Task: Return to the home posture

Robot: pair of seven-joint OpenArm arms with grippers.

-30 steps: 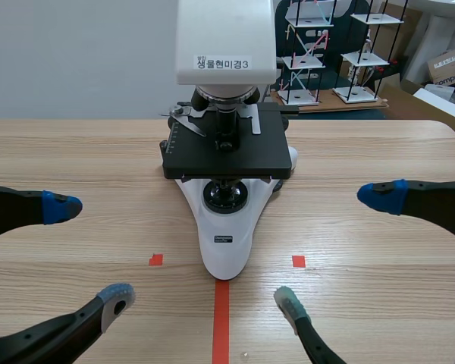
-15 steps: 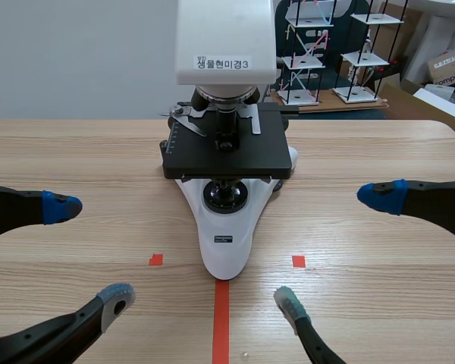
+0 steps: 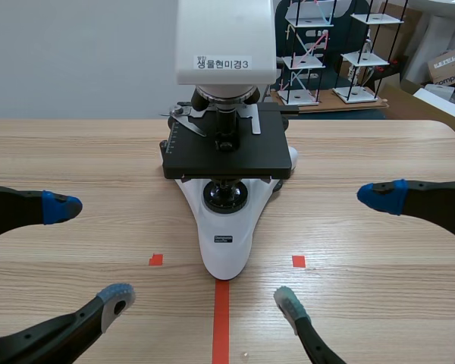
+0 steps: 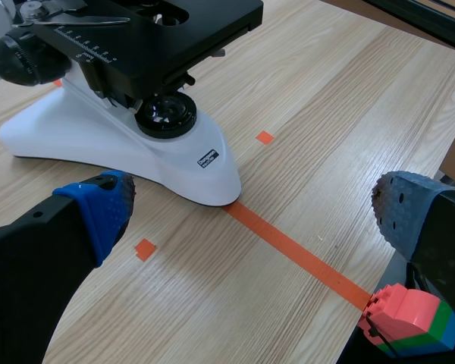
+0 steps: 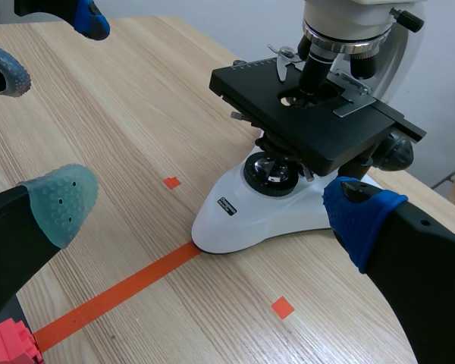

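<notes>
My left tool (image 3: 89, 252) hangs low on my left side, its two fingers spread wide apart. My right tool (image 3: 335, 250) mirrors it low on my right side, fingers just as wide.

A pale wood-grain counter (image 3: 76, 152) carries a white-and-black microscope (image 3: 226, 241). It stands on its white foot ahead of both pairs of jaws and midway between them, touching neither. An orange-red tape line (image 3: 221, 322) runs along the counter from the tip of the foot back between the left jaws and the right jaws. One small tape square (image 3: 155, 259) lies on the left jaws' side, another (image 3: 298, 261) on the right jaws' side
</notes>
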